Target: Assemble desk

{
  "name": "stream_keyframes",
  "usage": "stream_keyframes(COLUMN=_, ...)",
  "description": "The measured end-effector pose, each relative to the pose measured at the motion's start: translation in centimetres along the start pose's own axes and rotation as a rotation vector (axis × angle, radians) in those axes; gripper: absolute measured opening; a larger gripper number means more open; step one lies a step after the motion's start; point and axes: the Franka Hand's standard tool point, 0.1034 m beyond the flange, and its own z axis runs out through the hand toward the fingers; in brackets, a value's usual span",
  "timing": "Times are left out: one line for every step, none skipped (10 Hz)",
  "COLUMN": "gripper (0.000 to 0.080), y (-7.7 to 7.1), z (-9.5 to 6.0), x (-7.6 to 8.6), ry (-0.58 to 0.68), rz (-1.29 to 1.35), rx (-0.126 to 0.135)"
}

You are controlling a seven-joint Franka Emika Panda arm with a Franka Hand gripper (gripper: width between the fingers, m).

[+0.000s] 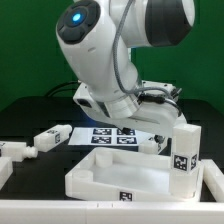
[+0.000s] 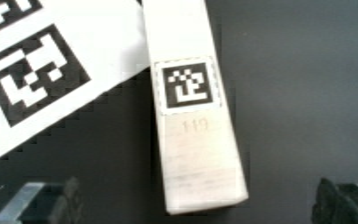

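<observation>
The desk's white rimmed tabletop [image 1: 120, 172] lies at the front of the black table. One white block leg [image 1: 185, 150] stands upright at its right corner in the exterior view. In the wrist view another tagged leg [image 2: 194, 110] lies flat on the black table beside the marker board [image 2: 34, 70]; it shows in the exterior view [image 1: 160, 143] too. My gripper [image 2: 194, 205] is open, with dark fingertips [image 2: 43, 200] wide apart on either side of the leg's near end, not touching it. In the exterior view the gripper [image 1: 148, 122] hangs low over that leg, mostly hidden by the arm.
Two more tagged legs lie at the exterior view's left, one [image 1: 50, 137] by the marker board [image 1: 110, 135] and one [image 1: 15, 150] at the picture's edge. The big white arm fills the middle of the exterior view.
</observation>
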Motion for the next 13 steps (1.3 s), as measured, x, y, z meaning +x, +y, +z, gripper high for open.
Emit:
stream_keyframes(gripper=0.0649, y=0.0, z=0.3, x=-0.7, ry=-0.067, rz=-0.003, rx=-0.021)
stream_keyframes(gripper=0.0649, y=0.5, z=0.4, x=-0.4, ry=-0.127, rz=0.007, rx=-0.027)
stream_keyframes(gripper=0.0649, y=0.6, z=0.4, x=0.3, ry=-0.121, rz=0.013, rx=-0.023)
stream_keyframes(gripper=0.0649, y=0.5, z=0.4, x=0.2, ry=-0.125, rz=0.021, rx=-0.018)
stream_keyframes(gripper=0.0649, y=0.4, z=0.6, x=0.4, ry=-0.151, rz=0.052, rx=0.015)
stream_keyframes(gripper=0.0649, y=0.7, z=0.9, x=1.2, ry=-0.166, rz=0.079, rx=0.037)
stream_keyframes(gripper=0.0649, y=0.7, z=1.1, x=1.5, ry=-0.168, rz=0.09, rx=0.035)
stream_keyframes(gripper=0.0649, y=0.8, z=1.0, x=1.5, ry=-0.166, rz=0.088, rx=0.033)
stream_keyframes(gripper=0.0649, y=0.8, z=1.0, x=1.5, ry=-0.165, rz=0.089, rx=0.034)
stream_keyframes(gripper=0.0649, y=0.8, z=1.1, x=1.5, ry=-0.168, rz=0.097, rx=0.04)
stream_keyframes(gripper=0.0649, y=0.7, z=1.7, x=1.2, ry=-0.185, rz=0.127, rx=0.063)
stream_keyframes(gripper=0.0649, y=0.7, z=2.5, x=1.3, ry=-0.188, rz=0.148, rx=0.075)
stream_keyframes(gripper=0.0649, y=0.4, z=3.3, x=1.2, ry=-0.185, rz=0.157, rx=0.073)
